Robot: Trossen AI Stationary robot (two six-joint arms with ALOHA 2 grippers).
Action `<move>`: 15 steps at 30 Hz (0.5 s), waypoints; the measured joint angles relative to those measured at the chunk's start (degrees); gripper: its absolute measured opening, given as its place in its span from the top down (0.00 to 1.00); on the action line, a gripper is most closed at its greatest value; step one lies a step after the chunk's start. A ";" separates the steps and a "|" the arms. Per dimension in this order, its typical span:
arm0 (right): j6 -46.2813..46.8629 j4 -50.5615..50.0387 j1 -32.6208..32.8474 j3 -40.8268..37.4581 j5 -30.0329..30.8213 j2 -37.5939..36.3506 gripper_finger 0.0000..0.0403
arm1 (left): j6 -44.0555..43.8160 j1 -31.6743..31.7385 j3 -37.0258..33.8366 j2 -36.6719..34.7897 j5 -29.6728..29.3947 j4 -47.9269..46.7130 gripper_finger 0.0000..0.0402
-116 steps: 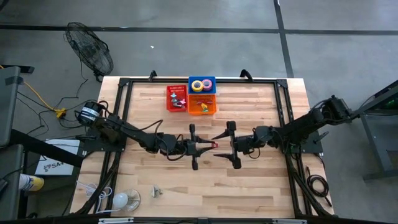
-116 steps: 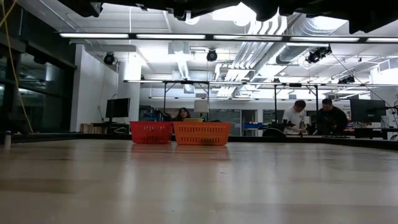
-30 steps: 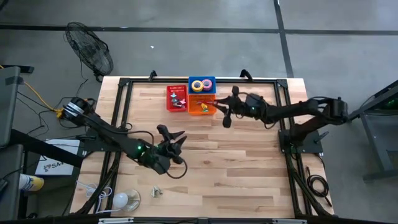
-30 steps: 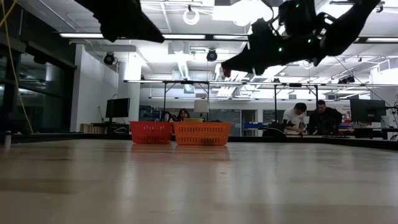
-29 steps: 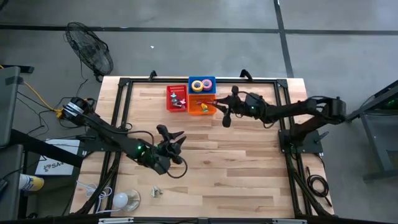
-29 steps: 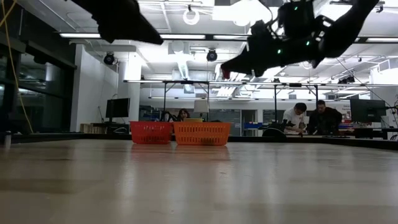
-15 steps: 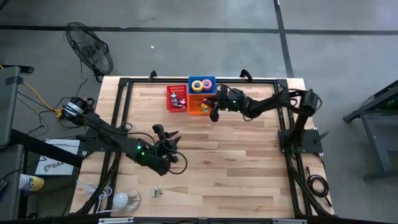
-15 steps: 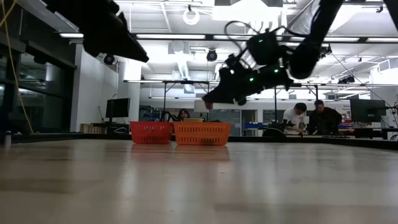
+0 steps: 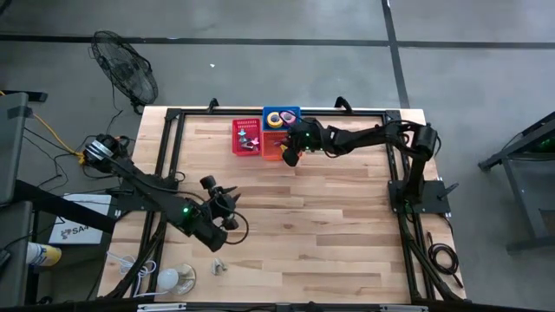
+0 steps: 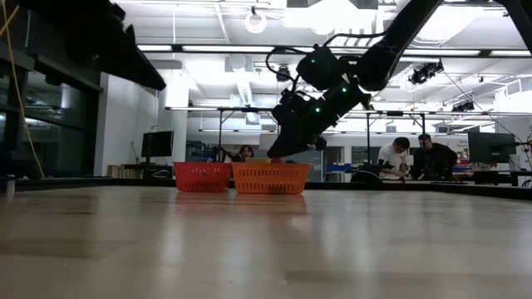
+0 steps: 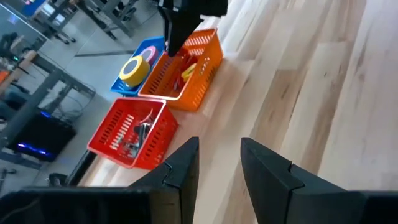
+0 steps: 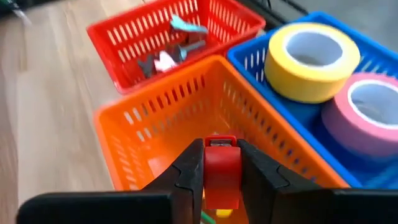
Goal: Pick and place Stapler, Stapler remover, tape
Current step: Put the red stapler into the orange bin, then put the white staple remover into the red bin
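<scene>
Over the past few seconds the right arm has reached from the middle of the table to directly over the baskets, and the left arm has pulled back toward the near left part of the table.

Nearest the front edge, a light bulb and a small pale object lie on the wood at the left corner. Just beyond them the left gripper hangs above bare planks, well apart from the baskets; in its wrist view its two dark fingers stand apart with nothing between them.

Farther back, the right gripper sits over the orange basket. Its fingers are clamped on a small red stapler, held just above the basket's open top; a bit of yellow shows below it inside. In the low view the gripper's tip reaches down to the rim of the orange basket.

Touching the orange basket on its left side is a red basket holding several small metal staple removers. Behind the orange one, at the table's far edge, a blue basket holds a yellow tape roll and a pink tape roll side by side.

Beyond the table, three people are at benches in the room
</scene>
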 joint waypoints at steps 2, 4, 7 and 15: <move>-0.02 -1.83 -0.08 0.12 0.01 0.00 0.83 | -1.49 -0.75 0.06 -0.27 -0.04 -0.07 0.71; -0.92 -2.29 -0.09 -0.46 0.02 0.03 0.82 | -2.08 -1.40 0.02 -0.16 0.26 -0.63 0.71; -2.01 -2.65 -0.15 -1.07 0.01 0.04 0.79 | -3.02 -1.96 0.02 -0.19 1.47 -0.61 0.71; -2.60 -3.66 -0.15 -1.17 -0.22 0.04 0.71 | -4.67 -1.90 0.00 -0.16 7.78 -0.77 0.71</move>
